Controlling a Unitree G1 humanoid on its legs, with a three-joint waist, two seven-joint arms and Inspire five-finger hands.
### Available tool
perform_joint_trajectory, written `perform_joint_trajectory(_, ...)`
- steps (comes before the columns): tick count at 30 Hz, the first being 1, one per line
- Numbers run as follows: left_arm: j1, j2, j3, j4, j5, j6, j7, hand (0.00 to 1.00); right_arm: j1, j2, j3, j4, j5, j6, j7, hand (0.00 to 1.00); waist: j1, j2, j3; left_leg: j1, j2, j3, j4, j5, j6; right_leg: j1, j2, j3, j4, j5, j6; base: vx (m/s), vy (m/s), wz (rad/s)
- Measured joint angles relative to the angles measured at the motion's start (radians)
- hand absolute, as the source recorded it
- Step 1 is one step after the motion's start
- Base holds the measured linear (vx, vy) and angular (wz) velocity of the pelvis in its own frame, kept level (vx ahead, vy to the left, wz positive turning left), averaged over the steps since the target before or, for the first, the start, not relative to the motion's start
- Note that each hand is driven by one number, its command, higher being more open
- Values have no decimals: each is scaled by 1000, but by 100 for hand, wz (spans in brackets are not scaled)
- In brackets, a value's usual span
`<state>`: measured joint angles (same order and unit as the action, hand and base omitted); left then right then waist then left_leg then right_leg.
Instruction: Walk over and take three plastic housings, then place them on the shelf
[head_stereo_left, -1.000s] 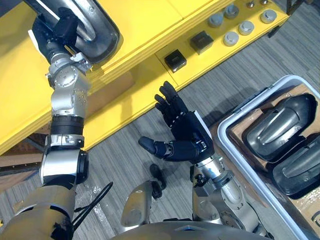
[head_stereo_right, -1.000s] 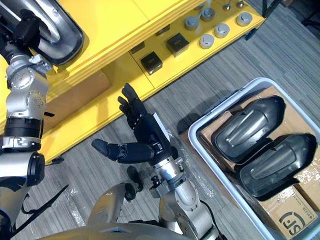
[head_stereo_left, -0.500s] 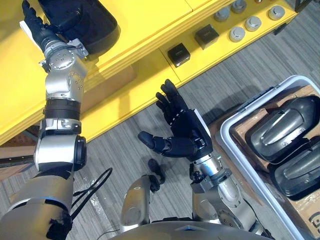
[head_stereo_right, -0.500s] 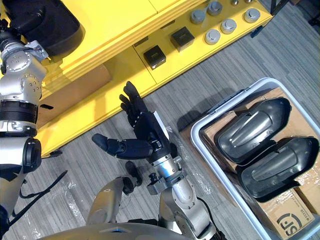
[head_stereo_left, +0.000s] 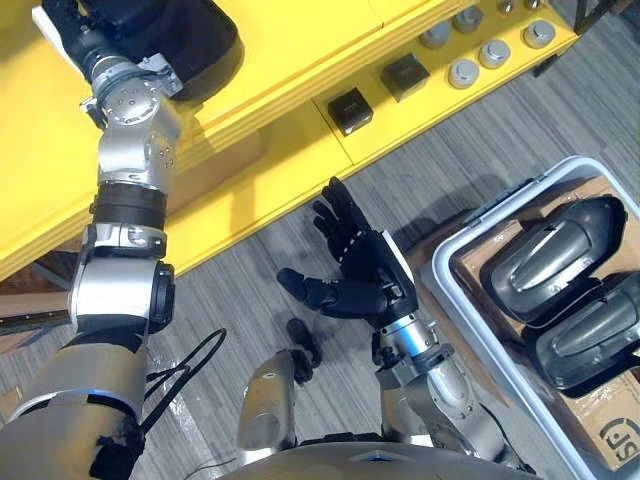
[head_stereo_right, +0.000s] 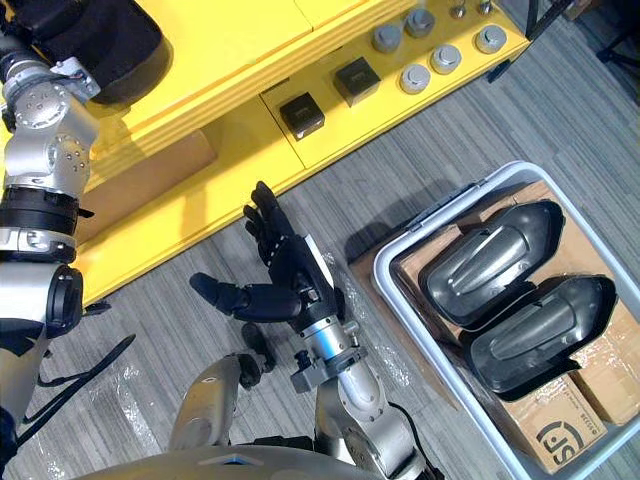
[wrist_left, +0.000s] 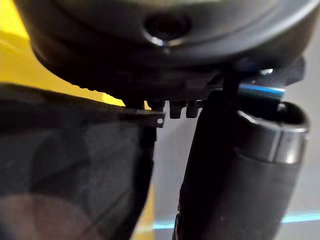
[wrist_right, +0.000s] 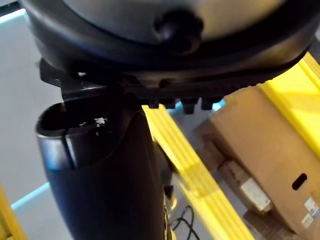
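Observation:
One dark plastic housing (head_stereo_left: 185, 40) lies on the top of the yellow shelf (head_stereo_left: 300, 40) at the far left. My left hand (head_stereo_left: 62, 28) is beside it at its left end, fingers straight and off it; in the left wrist view the thumb (wrist_left: 240, 175) stands apart from the housing (wrist_left: 70, 165). Two more dark housings (head_stereo_left: 550, 255) (head_stereo_left: 590, 335) lie side by side in a grey bin (head_stereo_left: 450, 290) at the right. My right hand (head_stereo_left: 360, 270) hovers open and empty over the floor between shelf and bin.
On the shelf's lower board sit two small black boxes (head_stereo_left: 350, 108) (head_stereo_left: 404, 75) and several grey round caps (head_stereo_left: 465, 72). A cardboard box (head_stereo_left: 215, 180) stands under the shelf. Cardboard lines the bin under the housings. Grey carpet lies between shelf and bin.
My left hand has let go of the housing and its fingers have straightened; the housing now rests on the shelf top. The right hand has kept its pose.

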<state>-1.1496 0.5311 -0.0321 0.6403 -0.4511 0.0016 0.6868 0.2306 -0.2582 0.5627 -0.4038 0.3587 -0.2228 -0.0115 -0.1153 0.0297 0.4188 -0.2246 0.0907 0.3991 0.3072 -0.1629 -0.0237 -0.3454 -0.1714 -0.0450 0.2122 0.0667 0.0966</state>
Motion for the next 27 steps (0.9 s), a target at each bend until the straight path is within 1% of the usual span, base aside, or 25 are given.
perform_joint_trajectory(1, -3, 1, -5, -12, 24, -1, 5, 100, 7, 0, 0, 0, 0, -4, 1, 100, -2, -1, 1, 14, -2, -1, -8, 2, 0, 14, 0, -2, -8, 0, 0, 70, 1, 1)
perform_joint_trajectory(2, -9, 13, -19, -29, 71, -4, 14, 100, 19, 0, -1, 0, 1, -9, 1, 100, -5, -2, 1, 42, -10, -4, -29, 7, 0, 40, -2, -4, -21, 0, 0, 43, 8, -2)
perform_joint_trajectory(3, -19, 35, -29, -34, 75, -15, 22, 100, 20, 1, -1, 4, 1, -10, 1, 100, -10, -2, 1, 58, -13, -5, -41, 10, -2, 53, -2, -4, -27, 0, 1, 58, 11, -3)
perform_joint_trajectory(4, -26, 60, -29, -41, 79, -26, 28, 100, 19, 2, -1, 13, 1, -15, 1, 100, -16, -2, 1, 72, -17, -6, -53, 14, -2, 65, -1, -5, -32, 0, 1, 41, 2, -1)
perform_joint_trajectory(5, -28, 102, -29, -53, 93, -35, 32, 100, 17, 3, -2, 30, 1, -27, -1, 100, -25, -1, 0, 90, -22, -10, -73, 21, -1, 81, 0, -7, -44, 1, 2, 48, -6, 1)
perform_joint_trajectory(6, -28, 144, -30, -53, 109, -50, 32, 100, 7, 1, -4, 49, -2, -37, -7, 100, -28, 0, -2, 111, -28, -15, -98, 32, -2, 98, -3, -9, -59, 2, 4, 44, -6, 1)
perform_joint_trajectory(7, -28, 164, -30, -53, 109, -56, 31, 100, 4, -1, -4, 55, -2, -38, -11, 100, -28, 1, -2, 120, -29, -17, -107, 36, -2, 108, -2, -10, -69, 6, 4, 43, -4, 4)
perform_joint_trajectory(8, -28, 198, -30, -44, 109, -70, 29, 100, -4, -4, -4, 67, -36, -38, -30, 100, -28, 2, -3, 137, -29, -22, -126, 44, -3, 132, 1, -18, -95, 14, 2, 38, -7, 10)
perform_joint_trajectory(10, -27, 235, -27, -21, 114, -89, 25, 100, -33, -4, -10, 92, -86, -39, -76, 100, -25, 3, -5, 168, -32, -44, -160, 62, -6, 184, 3, -47, -141, 27, 0, 39, -25, 27)
perform_joint_trajectory(12, 14, 244, 14, -13, 151, -91, 28, 100, -70, -4, -32, 122, -123, -40, -113, 100, -19, 4, -32, 177, -33, -55, -183, 72, -8, 210, 7, -64, -183, 41, 0, 35, -26, 20)
perform_joint_trajectory(13, 69, 244, 55, -19, 168, -103, 34, 100, -91, -4, -43, 142, -133, -40, -128, 100, -14, 4, -52, 188, -33, -55, -194, 74, -10, 227, 11, -65, -208, 50, 0, 70, -35, -3)
perform_joint_trajectory(14, 170, 236, 110, -33, 195, -120, 38, 100, -106, -2, -67, 164, -147, -41, -143, 100, -8, 4, -76, 207, -33, -56, -200, 74, -11, 259, 17, -66, -241, 58, 1, 81, -34, -7)
perform_joint_trajectory(15, 228, 224, 138, -52, 195, -128, 40, 100, -106, -3, -86, 171, -153, -41, -152, 100, -3, 5, -86, 220, -33, -60, -202, 74, -11, 278, 17, -68, -255, 60, 1, 94, -40, 1)
perform_joint_trajectory(16, 352, 178, 202, -132, 189, -134, 44, 100, -103, -4, -142, 184, -157, -42, -163, 100, 5, 5, -104, 248, -33, -74, -207, 74, -11, 319, 22, -85, -276, 61, 2, 96, -39, 20)
perform_joint_trajectory(17, 484, 108, 264, -247, 189, -142, 52, 100, -101, -5, -214, 201, -155, -43, -167, 100, 11, 5, -129, 269, -33, -90, -216, 74, -11, 350, 24, -102, -287, 61, 2, 111, -43, 27)
perform_joint_trajectory(18, 577, 51, 294, -332, 194, -156, 59, 100, -102, -7, -279, 212, -150, -43, -167, 100, 26, 5, -150, 281, -32, -98, -226, 73, -12, 360, 27, -112, -289, 61, 2, 87, -25, 24)
perform_joint_trajectory(19, 629, 13, 305, -384, 199, -163, 64, 100, -102, -9, -325, 213, -141, -43, -167, 100, 33, 5, -159, 289, -30, -102, -228, 73, -12, 370, 28, -117, -289, 61, 2, 61, -3, 22)
perform_joint_trajectory(21, 824, -135, 348, -580, 216, -184, 54, 100, -133, -11, -477, 213, -64, -43, -164, 100, 54, 0, -178, 323, -31, -132, -231, 72, -13, 419, 28, -147, -289, 61, 2, 30, 19, 32)
perform_joint_trajectory(22, 873, -174, 349, -623, 216, -192, 47, 100, -140, -11, -505, 213, -47, -45, -164, 100, 60, -1, -192, 327, -31, -138, -233, 72, -13, 424, 27, -152, -289, 61, 2, 14, 30, 32)
perform_joint_trajectory(23, 974, -245, 346, -709, 226, -203, 29, 100, -159, -11, -538, 213, -21, -45, -162, 100, 64, -2, -218, 338, -33, -151, -243, 72, -13, 438, 27, -164, -289, 61, 2, -5, 26, 31)
perform_joint_trajectory(24, 1055, -299, 336, -772, 231, -211, 5, 100, -173, -9, -552, 213, -3, -45, -149, 100, 69, -5, -242, 341, -34, -163, -244, 72, -13, 447, 26, -176, -289, 61, 2, -12, 30, 29)
perform_joint_trajectory(25, 1086, -320, 331, -796, 231, -213, -10, 100, -178, -9, -554, 212, 7, -45, -140, 100, 76, -7, -251, 342, -35, -167, -244, 72, -13, 450, 25, -178, -289, 61, 2, -44, 17, 24)
perform_joint_trajectory(26, 1133, -350, 317, -834, 230, -218, -46, 100, -182, -8, -556, 212, 9, -39, -118, 100, 89, -12, -264, 342, -35, -175, -244, 72, -13, 455, 24, -186, -289, 61, 2, -79, 1, 24)
perform_joint_trajectory(27, 1176, -372, 300, -872, 225, -222, -104, 100, -186, -5, -551, 211, 9, -16, -96, 100, 93, -15, -273, 338, -36, -189, -247, 72, -13, 457, 23, -201, -289, 60, 2, -96, -6, 25)
